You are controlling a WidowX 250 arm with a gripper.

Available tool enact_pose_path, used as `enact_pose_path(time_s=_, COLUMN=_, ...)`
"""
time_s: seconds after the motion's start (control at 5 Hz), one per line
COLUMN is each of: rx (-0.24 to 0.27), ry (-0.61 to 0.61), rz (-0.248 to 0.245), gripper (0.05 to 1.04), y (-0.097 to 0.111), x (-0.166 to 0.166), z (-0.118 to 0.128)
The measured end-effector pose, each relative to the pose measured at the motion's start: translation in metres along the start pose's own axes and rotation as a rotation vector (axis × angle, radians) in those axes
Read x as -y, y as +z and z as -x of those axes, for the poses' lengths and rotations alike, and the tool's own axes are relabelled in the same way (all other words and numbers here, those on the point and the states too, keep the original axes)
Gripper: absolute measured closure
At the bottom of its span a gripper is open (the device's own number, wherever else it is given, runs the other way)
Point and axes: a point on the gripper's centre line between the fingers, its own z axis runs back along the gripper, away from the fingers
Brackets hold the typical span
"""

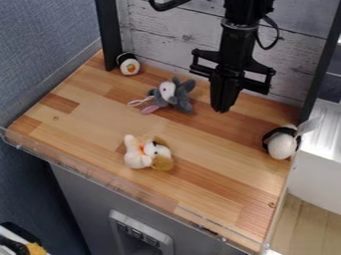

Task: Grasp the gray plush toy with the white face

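Basically, ref. pt. = plush dog (139, 153), lying on wood tabletop (200, 193). Nearest cam., well below & L of the dog: blk/yellow item (25, 245), partly cut off. Below dog: clear rim (86, 174) along tabletop's front edge, then grey cabinet (80, 199) w/ button panel (138, 232). Far R of dog: wht box (318, 172), pale wood floor (303, 224) below it. L of dog: blue-grey wall (40, 60). Behind dog, at the back: plank backing (166, 37) btwn two dk posts.

Textures, near to far: tabletop = smooth strips, honey to reddish brown. Dog = soft, cream body, tan/brown ears, orange bit at neck. R of dog & a bit farther back: rounded wht toy (282, 145), fuzzy, w/ blk band. Behind dog, slightly R: grey plush mouse (174, 94), wht face, big ears, pink bit, thin pale cord loop. Behind & slightly L of dog, nr back corner: sm. blk/wht toy (128, 64), roundish, orange patch. Backing = weathered wht-grey boards, visible grain.

Gripper (223, 110): matte blk, pointing down, behind & R of dog, R of mouse (its nearest toy), apart from it. Fingers closed together, tapering to a blunt tip.
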Motion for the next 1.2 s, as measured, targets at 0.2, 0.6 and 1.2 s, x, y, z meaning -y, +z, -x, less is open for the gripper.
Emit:
enact_pose_path(time_s=0.2, rx=-0.006, ry=-0.121, rz=0.002, gripper=0.837, y=0.002, x=-0.008, z=-0.001)
enact_pose_path(time_s=0.6, rx=0.008, ry=-0.525, rz=-0.005, gripper=0.300, y=0.006, x=-0.053, z=-0.035)
enact_pose_path(time_s=1.2, rx=0.020, ry=-1.203, rz=-0.028, gripper=0.085, y=0.009, x=-0.095, z=-0.054)
